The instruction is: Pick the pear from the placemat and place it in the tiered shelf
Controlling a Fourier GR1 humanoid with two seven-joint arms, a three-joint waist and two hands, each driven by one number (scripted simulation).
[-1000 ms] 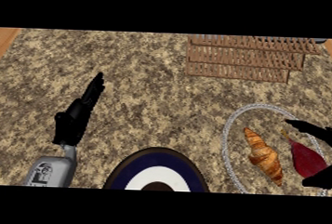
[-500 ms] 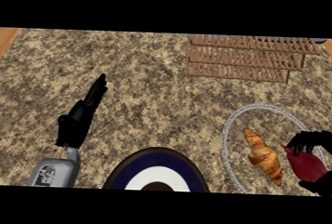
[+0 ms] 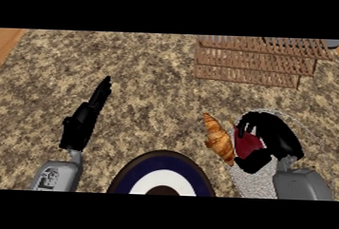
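Head view, looking steeply down on the speckled brown table (image 3: 152, 87): the right robot hand (image 3: 270, 139) shows at the lower right, its black fingers and thumb curled round a dark red pear (image 3: 249, 144), clamped on it. Only a patch of the fruit shows between fingers and thumb. Hand and pear sit over the pale grey placemat (image 3: 258, 183), whose round edge shows behind and below the hand. A golden-brown croissant (image 3: 218, 138) lies just beside the pear on its left, at the left edge of the placemat; whether it touches the fingers cannot be told. At the top right stands the brown slatted tiered shelf (image 3: 255, 60), well apart from the hand and pear. The left robot hand (image 3: 84, 123) shows at the lower left, fingers straight and together, pointing up the view, holding nothing. A round plate (image 3: 132, 174) with a dark blue rim and white inner ring sits at the lower edge, between the two forearms.
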